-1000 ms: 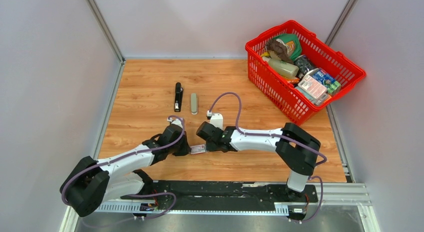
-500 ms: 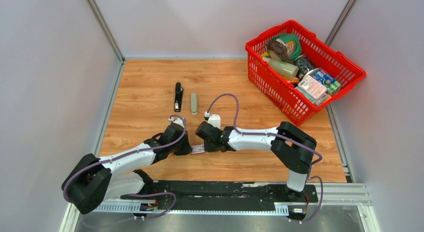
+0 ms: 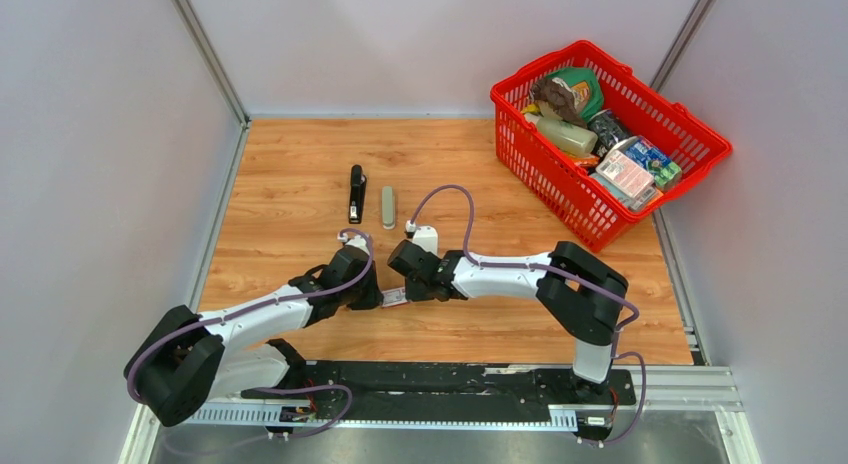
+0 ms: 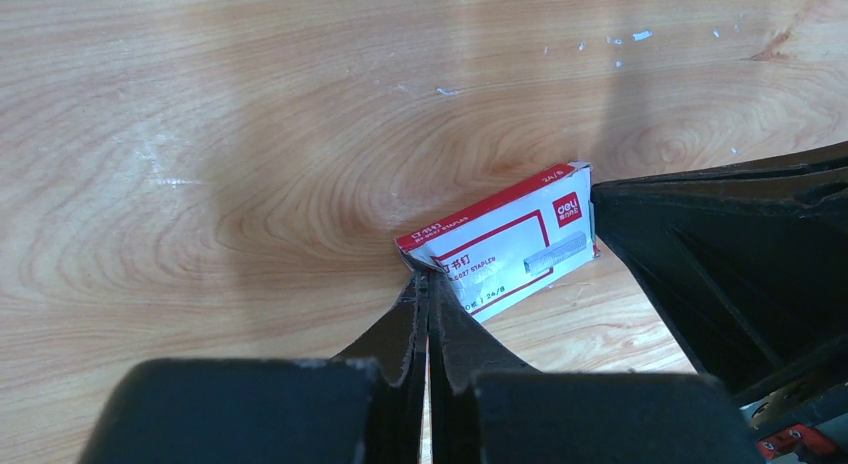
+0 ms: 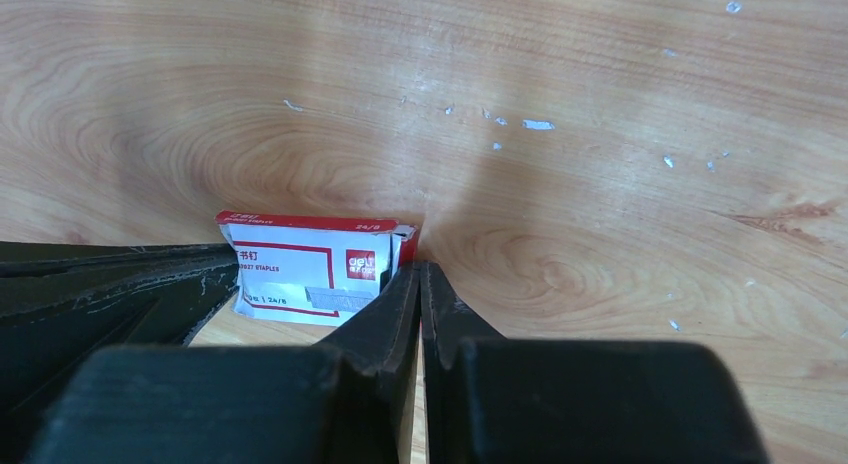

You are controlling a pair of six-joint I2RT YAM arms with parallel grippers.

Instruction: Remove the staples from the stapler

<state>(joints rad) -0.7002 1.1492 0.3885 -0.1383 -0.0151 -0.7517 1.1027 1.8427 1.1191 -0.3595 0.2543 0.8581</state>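
Top external view: stapler (image 3: 356, 193) lying flat on table (image 3: 300, 164), top arm down, just beside pale grey oblong object (image 3: 388, 206) and well apart from both arms. No loose staples made out anywhere. Nearer in, small red-and-white box (image 3: 396, 297) caught between left gripper (image 3: 370, 292) and right gripper (image 3: 408, 284). Both closed, tips pressed to opposite ends of box; flap pinched or not, cannot tell. Judged: box-handling step, stapler untouched. Next: reach across, pin base, lift top arm.
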